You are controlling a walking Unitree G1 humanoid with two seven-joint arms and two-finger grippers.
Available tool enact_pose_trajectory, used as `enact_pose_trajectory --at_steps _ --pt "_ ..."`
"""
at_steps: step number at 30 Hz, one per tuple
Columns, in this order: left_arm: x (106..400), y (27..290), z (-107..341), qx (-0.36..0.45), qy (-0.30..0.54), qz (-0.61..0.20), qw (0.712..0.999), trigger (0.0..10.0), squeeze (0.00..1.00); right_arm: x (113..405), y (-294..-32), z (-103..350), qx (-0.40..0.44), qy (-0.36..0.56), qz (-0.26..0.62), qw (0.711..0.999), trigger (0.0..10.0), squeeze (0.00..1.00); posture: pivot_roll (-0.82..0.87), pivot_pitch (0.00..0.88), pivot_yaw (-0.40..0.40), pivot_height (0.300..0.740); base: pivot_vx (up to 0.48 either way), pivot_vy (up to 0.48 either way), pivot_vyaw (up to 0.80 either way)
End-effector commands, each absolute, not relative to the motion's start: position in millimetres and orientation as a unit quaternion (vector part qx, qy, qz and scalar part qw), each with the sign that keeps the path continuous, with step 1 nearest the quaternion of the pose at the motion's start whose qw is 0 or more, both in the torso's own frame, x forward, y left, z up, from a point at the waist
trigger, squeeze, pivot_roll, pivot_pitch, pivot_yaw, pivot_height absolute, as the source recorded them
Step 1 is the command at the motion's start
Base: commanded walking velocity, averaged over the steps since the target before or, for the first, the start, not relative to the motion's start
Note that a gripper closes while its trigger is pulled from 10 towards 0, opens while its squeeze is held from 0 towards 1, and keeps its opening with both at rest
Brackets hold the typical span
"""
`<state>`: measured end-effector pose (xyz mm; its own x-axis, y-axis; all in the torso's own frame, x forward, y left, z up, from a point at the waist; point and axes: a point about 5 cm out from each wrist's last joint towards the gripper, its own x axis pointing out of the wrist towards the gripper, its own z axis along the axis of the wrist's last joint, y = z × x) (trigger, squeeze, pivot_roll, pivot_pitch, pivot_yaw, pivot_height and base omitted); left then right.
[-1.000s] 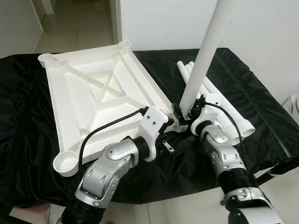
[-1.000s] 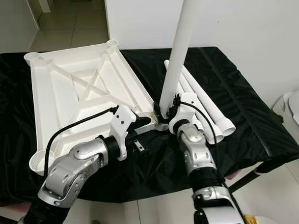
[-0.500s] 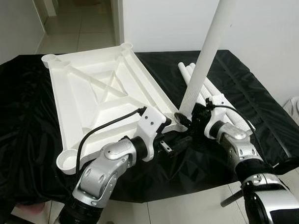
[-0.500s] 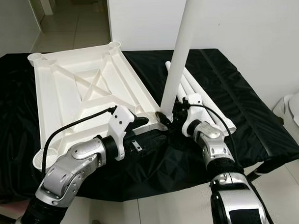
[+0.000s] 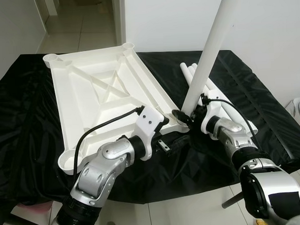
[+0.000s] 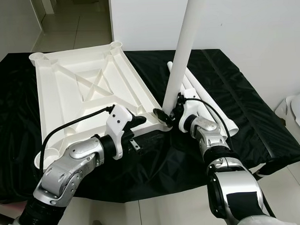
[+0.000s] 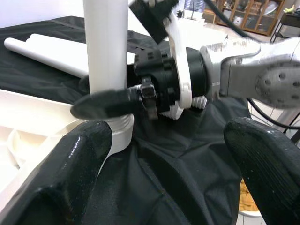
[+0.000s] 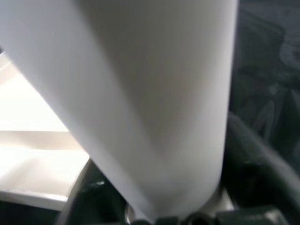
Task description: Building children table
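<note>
Tabletop (image 5: 98, 102), inverted with its ribbed underside up, lies at centre-left of the frame on the black-draped surface (image 5: 268, 113). My right gripper (image 5: 185, 116) is closed around the base of an upright white leg (image 5: 209, 51), seating it in the tabletop's near-right corner socket (image 7: 115, 136). My left gripper (image 7: 168, 154), fingers spread, rests beside that corner, probably to steady the panel. Spare legs (image 5: 228, 107) lie flat at centre-right, within reach.

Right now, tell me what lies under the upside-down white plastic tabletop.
A black cloth lies under the white plastic tabletop, spreading out on every side. Whatever supports the cloth is only partly covered.
</note>
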<state>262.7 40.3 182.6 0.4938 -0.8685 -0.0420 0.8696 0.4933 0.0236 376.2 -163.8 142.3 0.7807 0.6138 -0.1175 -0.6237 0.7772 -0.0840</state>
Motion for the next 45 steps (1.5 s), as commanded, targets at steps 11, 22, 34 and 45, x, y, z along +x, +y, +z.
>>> enact_pose_trajectory --at_steps 11,22,34,45 --pt "261.8 38.7 186.1 0.018 0.008 -0.504 0.864 10.0 0.00 370.7 -169.5 125.8 -0.061 0.087 0.336 0.936 0.0 0.00 -0.02 0.028 -0.026 0.740 0.000 0.000 0.00" --pt "260.9 37.7 185.8 0.016 0.009 -0.506 0.863 10.0 0.00 373.1 -172.7 126.0 -0.033 0.061 0.260 0.963 0.0 0.00 -0.02 0.036 -0.032 0.740 0.000 0.000 0.00" --pt "258.5 35.3 184.1 0.010 0.011 -0.509 0.860 10.0 0.00 366.8 -126.2 130.0 0.026 0.009 0.155 0.987 0.0 0.00 -0.03 0.044 -0.029 0.740 0.000 0.000 0.00" --pt "256.2 33.5 182.4 0.009 0.015 -0.514 0.857 10.0 0.00 355.6 -102.0 124.0 0.048 0.017 -0.011 0.999 0.0 0.00 -0.03 0.038 -0.030 0.740 0.000 0.000 0.00"
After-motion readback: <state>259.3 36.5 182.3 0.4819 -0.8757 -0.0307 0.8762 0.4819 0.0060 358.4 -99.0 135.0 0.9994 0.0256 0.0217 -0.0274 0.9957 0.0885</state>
